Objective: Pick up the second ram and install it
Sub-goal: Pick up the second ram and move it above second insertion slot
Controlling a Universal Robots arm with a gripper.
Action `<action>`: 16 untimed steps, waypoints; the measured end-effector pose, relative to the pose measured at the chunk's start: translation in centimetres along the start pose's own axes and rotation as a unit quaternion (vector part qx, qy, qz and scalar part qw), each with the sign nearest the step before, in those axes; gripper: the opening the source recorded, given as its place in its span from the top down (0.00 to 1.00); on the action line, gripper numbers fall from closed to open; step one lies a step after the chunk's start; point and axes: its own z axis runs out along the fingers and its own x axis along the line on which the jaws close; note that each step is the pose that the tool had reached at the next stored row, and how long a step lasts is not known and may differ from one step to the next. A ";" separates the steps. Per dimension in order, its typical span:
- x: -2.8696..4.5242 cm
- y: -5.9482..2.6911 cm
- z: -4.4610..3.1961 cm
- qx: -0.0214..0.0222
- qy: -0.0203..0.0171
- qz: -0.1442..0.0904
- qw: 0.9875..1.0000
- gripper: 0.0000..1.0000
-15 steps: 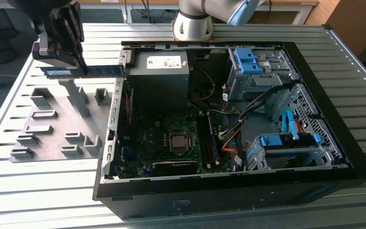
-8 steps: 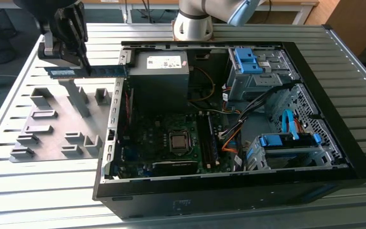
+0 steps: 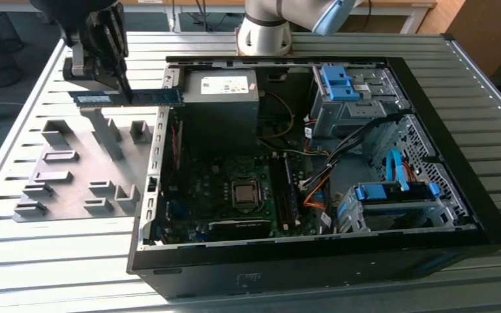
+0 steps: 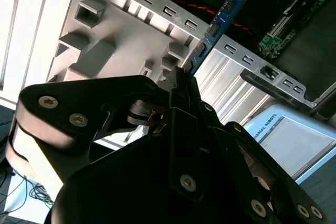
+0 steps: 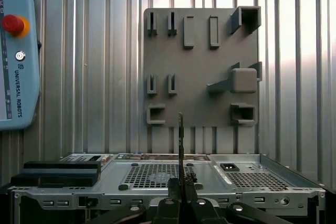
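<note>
Right now your claw (image 3: 126,93) is clamped on the second ram (image 3: 159,97), pinching it near mid-length and holding it in the air above the grey holder plate (image 3: 68,189), just beside the open computer case (image 3: 320,267) on the bench (image 3: 50,261). Watch for the stick twisting in that narrow pinch, or its end clipping the case wall (image 3: 157,150), whose rim it seems to overhang. Its long axis lies level, board on edge, one end toward the case, the other over the plate.
</note>
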 end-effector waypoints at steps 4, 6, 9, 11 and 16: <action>-0.01 -0.40 0.00 0.000 0.000 0.000 1.000 0.86; -0.01 -0.61 0.00 0.000 0.000 0.000 1.000 0.86; -0.02 -0.90 -0.01 0.000 0.000 0.000 1.000 0.86; -0.02 -1.09 -0.01 0.000 0.000 0.000 1.000 0.86; -0.02 -1.50 -0.01 0.000 0.000 0.000 1.000 0.86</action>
